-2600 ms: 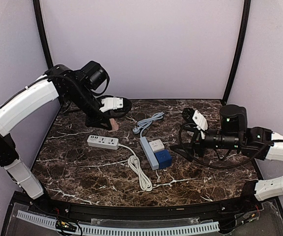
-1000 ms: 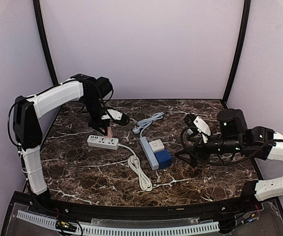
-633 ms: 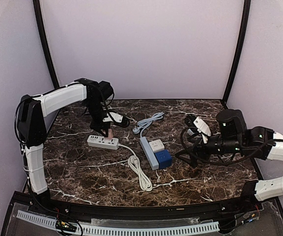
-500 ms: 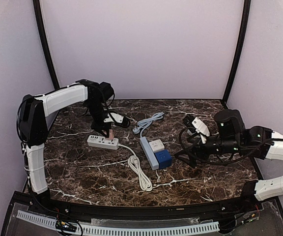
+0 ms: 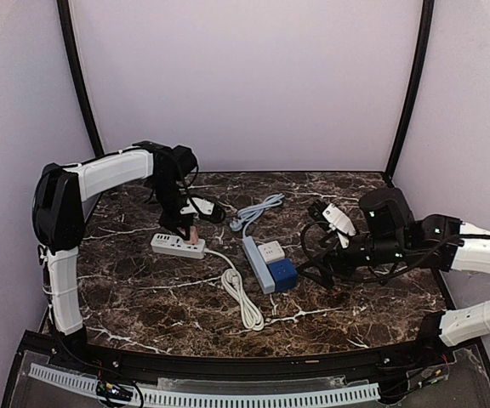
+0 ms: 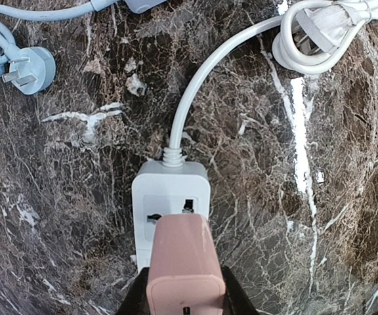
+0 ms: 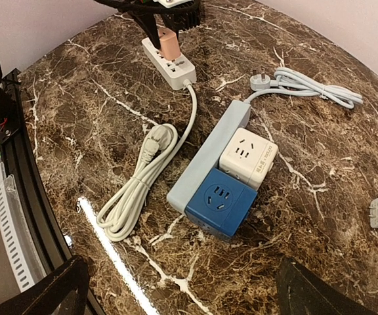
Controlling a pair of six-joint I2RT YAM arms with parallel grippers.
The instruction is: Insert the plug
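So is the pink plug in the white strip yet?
Cannot tell. The pink plug stands upright over the white strip, gripped by the left hand; its prongs are hidden.

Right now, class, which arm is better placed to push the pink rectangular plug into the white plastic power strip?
Left. The left fingers grip the pink plug directly over the white power strip; the right fingers stand open and empty, far across the marble table.

White shells [image 5: 113, 167], black joints [image 5: 387, 211], looped cables [image 5: 306, 243]
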